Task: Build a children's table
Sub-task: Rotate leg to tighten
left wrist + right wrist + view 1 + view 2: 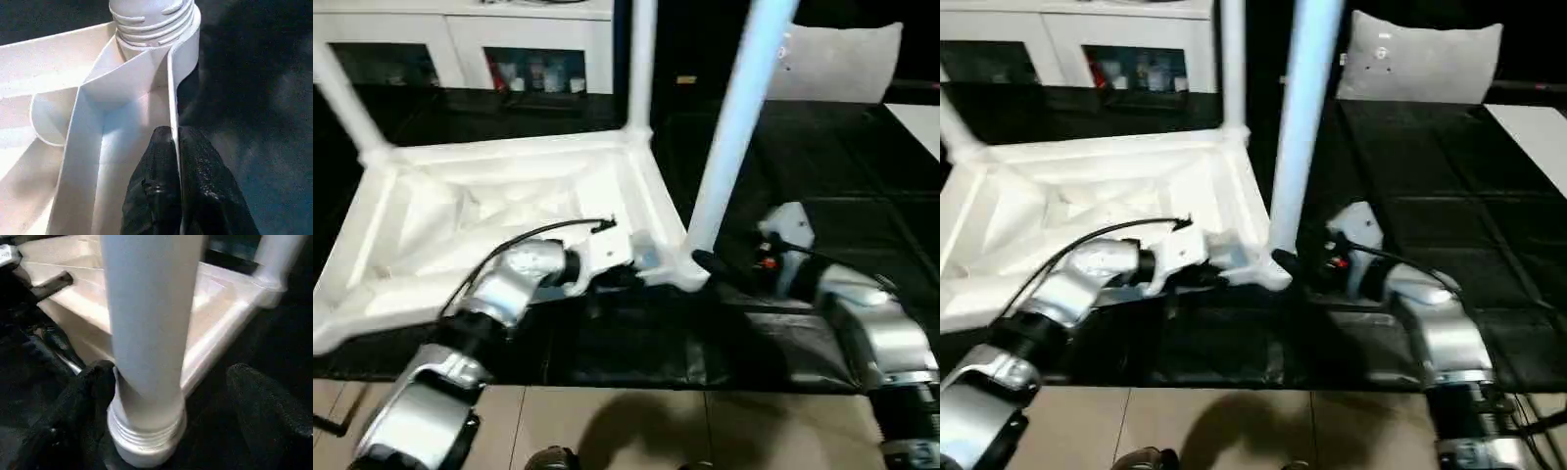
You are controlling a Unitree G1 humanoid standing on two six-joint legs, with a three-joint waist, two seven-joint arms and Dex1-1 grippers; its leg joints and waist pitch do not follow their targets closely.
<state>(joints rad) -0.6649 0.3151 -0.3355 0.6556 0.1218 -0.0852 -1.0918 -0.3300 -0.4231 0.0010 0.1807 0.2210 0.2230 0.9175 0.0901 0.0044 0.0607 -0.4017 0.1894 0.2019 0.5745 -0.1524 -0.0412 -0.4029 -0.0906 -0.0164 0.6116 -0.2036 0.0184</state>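
Observation:
The white table top [499, 220] lies upside down on the black work table, ribbed underside up. Legs stand in its far left corner [340, 98] and far right corner [641, 59]. A third leg [734, 127] rises, slightly tilted, from the near right corner socket, and its threaded collar [146, 435] shows above the socket. My left gripper [175, 147] is shut on the top's thin rim wall just beside that socket. My right gripper [171, 382] stands open around the base of the third leg, with one finger [90, 396] against it and the other finger [264, 406] apart.
The black-covered work table [822, 196] stretches off to the right. A white glass-door cabinet [460, 49] stands behind it. A grey cushion [842, 64] sits at the far right. The table's front edge and tan floor [636, 421] lie below my forearms.

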